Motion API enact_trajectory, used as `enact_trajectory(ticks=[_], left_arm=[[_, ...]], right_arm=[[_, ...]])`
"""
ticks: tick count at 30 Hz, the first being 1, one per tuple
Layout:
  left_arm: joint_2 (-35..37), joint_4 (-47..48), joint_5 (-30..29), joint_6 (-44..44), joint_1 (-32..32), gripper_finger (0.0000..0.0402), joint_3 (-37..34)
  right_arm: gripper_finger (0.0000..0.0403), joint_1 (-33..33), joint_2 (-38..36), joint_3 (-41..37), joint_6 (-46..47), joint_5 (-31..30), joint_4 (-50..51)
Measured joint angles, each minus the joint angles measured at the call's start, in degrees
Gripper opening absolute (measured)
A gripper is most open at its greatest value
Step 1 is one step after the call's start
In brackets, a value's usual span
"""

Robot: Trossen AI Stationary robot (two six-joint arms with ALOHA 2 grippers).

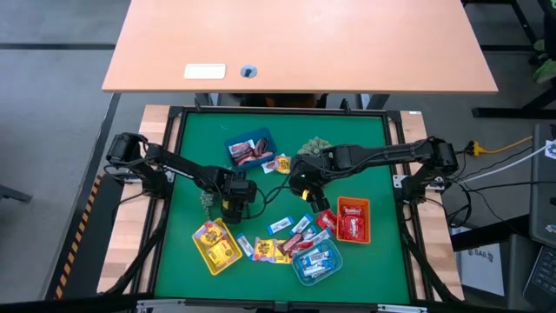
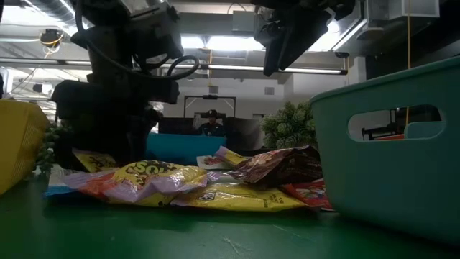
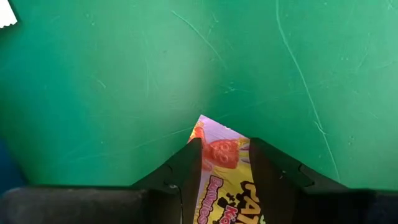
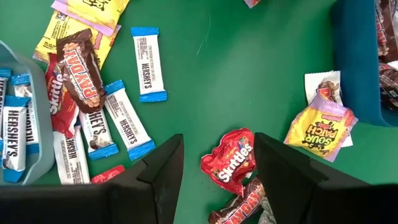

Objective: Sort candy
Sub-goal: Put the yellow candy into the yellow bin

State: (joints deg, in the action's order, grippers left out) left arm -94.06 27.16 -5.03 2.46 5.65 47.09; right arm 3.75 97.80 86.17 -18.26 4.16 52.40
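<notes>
We read "HERSHEY'S" on a blue-and-white bar [image 4: 148, 64], and again on the bars beside it [image 4: 127, 122]. "PAYDAY" runs along a brown wrapper [image 4: 81, 68]. "Skittles" shows on a red pouch [image 4: 231, 160] and on another red packet [image 4: 57, 102]. "SOUR PATCH" stands on a yellow-and-purple bag [image 4: 320, 129].

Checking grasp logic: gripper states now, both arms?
Left gripper: part open around a yellow-and-pink candy packet, above the green mat.
Right gripper: open, empty, hovering over a red Skittles packet.
</notes>
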Motion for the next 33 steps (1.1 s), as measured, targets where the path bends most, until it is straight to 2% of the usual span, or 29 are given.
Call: enact_trajectory(ticks=[8,16,29,33], left_arm=[[0.0,-0.5,-0.8,0.4,0.0,0.0123,-0.1],[0.0,-4.9,-0.7,3.4,0.4,0.0123,-0.2],[0.1,-1.6,-0.4,3.4,0.5,0.0123,4.2],[0.1,1.8,-2.8,3.4,0.5,0.0123,4.2]], right_arm=[[0.0195,0.0,0.0,0.0,0.0,0.0,0.0],[0.0195,0.0,0.0,0.0,0.0,0.0,0.0],[0.0195,0.0,0.0,0.0,0.0,0.0,0.0],[0.0195,0.0,0.0,0.0,0.0,0.0,0.0]])
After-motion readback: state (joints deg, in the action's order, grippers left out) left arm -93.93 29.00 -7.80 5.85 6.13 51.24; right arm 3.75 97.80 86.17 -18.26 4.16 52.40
